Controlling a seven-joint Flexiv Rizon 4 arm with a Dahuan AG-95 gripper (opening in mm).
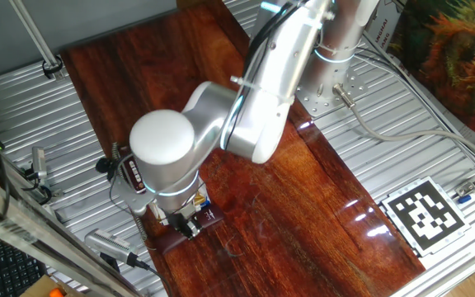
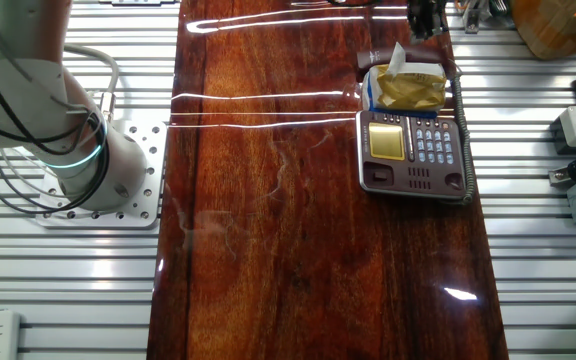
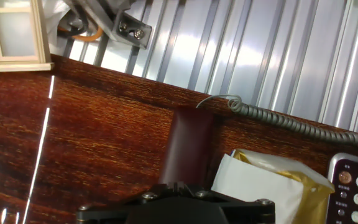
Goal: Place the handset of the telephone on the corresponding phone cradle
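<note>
End effector (image 3: 179, 200) closed, not gripping handset (image 3: 188, 149).

One fixed view looks down steeply from high above one end of the worktop (image 1: 320, 206), close behind the arm, whose body fills the middle and hides much of the phone area. The other fixed view looks down from the opposite side, farther off, with the phone (image 2: 413, 150) at the far right. The hand view sits low and very near, facing along the tool (image 3: 179, 205) toward the handset (image 3: 188, 149), cord (image 3: 291, 121) and packet (image 3: 260, 180). All three share that corner.
</note>
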